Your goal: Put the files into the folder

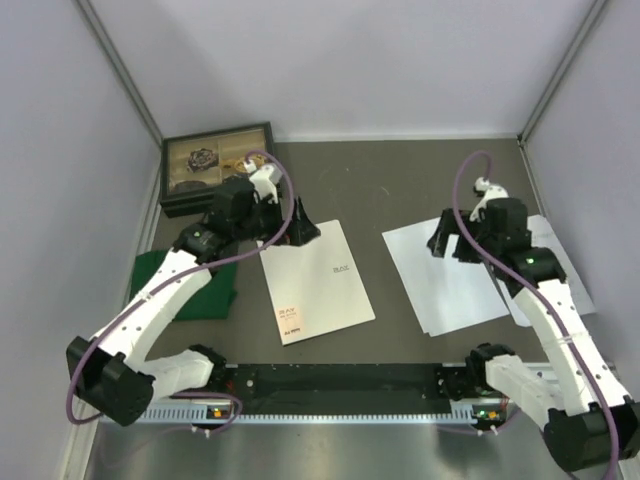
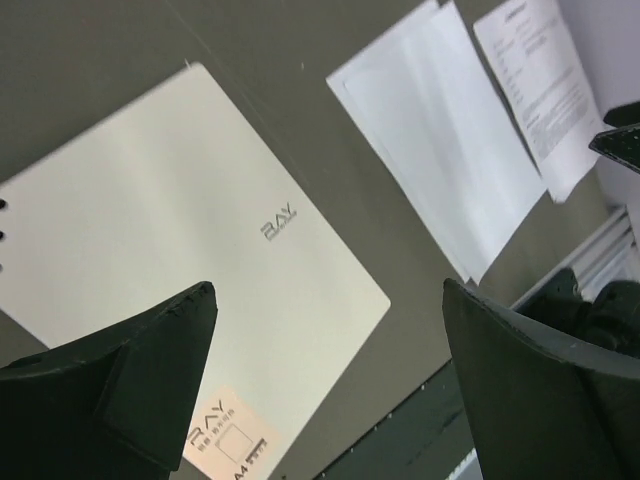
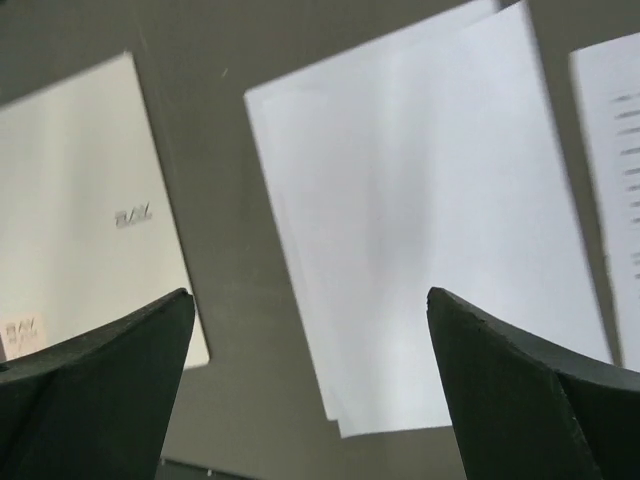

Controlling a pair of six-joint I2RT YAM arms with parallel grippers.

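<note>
Paper sheets [image 1: 445, 275] lie flat on the worktop [image 1: 400, 190] under the right gripper [image 3: 310, 295], which is spread wide and empty. They look thin, limp and slippery, so an edge is probably best. The stiffer folder [image 1: 315, 280] lies closed under the left gripper [image 2: 328, 295], also spread.

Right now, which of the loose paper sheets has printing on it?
The sheet farthest right, away from the folder: it carries lines of small black text. The overlapping sheets between it and the folder are blank white.
</note>
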